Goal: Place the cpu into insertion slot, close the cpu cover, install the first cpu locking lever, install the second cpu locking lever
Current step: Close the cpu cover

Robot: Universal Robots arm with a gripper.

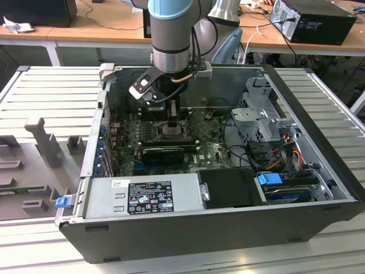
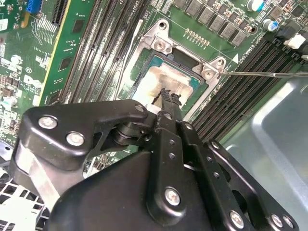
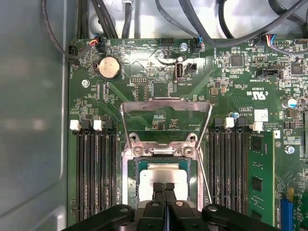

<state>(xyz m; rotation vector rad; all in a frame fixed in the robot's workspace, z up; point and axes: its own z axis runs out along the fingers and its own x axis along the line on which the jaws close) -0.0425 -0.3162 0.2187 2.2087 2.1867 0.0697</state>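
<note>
Nearest the lens in both wrist views is the black linkage of the jaws. The jaws are drawn narrow: the two fingertips (image 3: 159, 188) are pressed together with nothing gripped between them. Their tips come down onto, or just above, the pale top of the cpu (image 3: 163, 172); I cannot tell whether they actually touch it.

The cpu lies flat directly under the jaws, inside the insertion slot (image 3: 128, 183) and square to its grey metal surround, so the first step looks done.

Just beyond the jaws, the cpu cover (image 3: 166, 101) stands swung back on its hinge. Its large opening frames green circuit board (image 3: 231, 96) rather than the chip, so closing it is not yet done.

Close beside the jaws, a thin locking lever (image 3: 203, 175) runs free along the socket's edge. In the second wrist view the lever (image 2: 264, 73) juts out over the neighbouring slots, unlatched. I cannot make out a second lever clearly. By my reading neither lever is installed, which leaves three of the four steps open.

Long black memory slots (image 3: 96, 178) flank the socket on either side of the jaws.

Farther out, in the exterior view, the arm (image 1: 171, 34) reaches down into the open computer case (image 1: 228, 234), which lies on its side on the ribbed table (image 1: 51, 91).
</note>
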